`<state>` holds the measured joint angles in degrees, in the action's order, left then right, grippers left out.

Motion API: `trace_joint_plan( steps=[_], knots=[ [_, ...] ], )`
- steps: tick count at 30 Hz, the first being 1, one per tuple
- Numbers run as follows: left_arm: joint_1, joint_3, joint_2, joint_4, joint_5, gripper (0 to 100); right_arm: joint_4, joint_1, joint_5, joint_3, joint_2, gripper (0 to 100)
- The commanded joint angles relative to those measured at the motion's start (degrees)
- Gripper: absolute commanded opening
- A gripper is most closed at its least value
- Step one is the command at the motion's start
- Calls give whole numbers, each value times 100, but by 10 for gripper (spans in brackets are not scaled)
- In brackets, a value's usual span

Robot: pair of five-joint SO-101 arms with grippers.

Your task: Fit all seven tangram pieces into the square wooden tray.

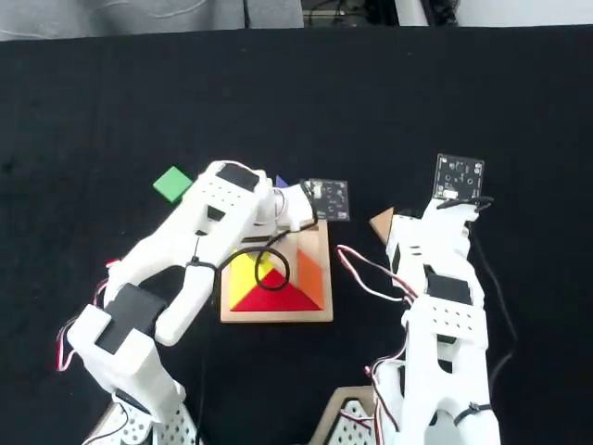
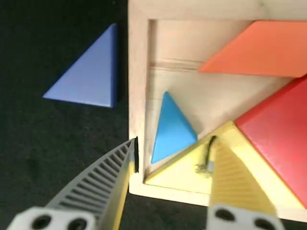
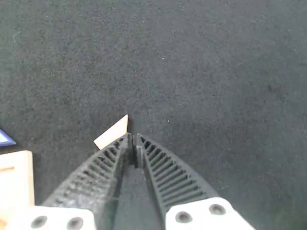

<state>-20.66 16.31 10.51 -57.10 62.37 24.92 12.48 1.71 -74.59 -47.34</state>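
Sky-blue triangle (image 2: 172, 129) (pale wooden tray (image 2: 139, 72))

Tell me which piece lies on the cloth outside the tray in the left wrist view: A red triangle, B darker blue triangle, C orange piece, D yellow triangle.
B: the darker blue triangle lies on the black cloth, outside the tray wall.
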Motion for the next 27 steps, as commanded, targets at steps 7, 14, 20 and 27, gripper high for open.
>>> trace_joint_plan(
  steps=[7,14,20,27],
  knots=[
    [119,-127,-114,-9,-114,264,-132,79,-26,92,-163,15],
    [-31,-576,-53,0,-782,264,-132,79,-26,92,-163,15],
    [-119,-514,-26,457,-1160,266,-132,79,-26,101,-163,15],
    [-4,-251,334,853,-1134,267,-132,79,-26,101,-163,15]
  ],
)
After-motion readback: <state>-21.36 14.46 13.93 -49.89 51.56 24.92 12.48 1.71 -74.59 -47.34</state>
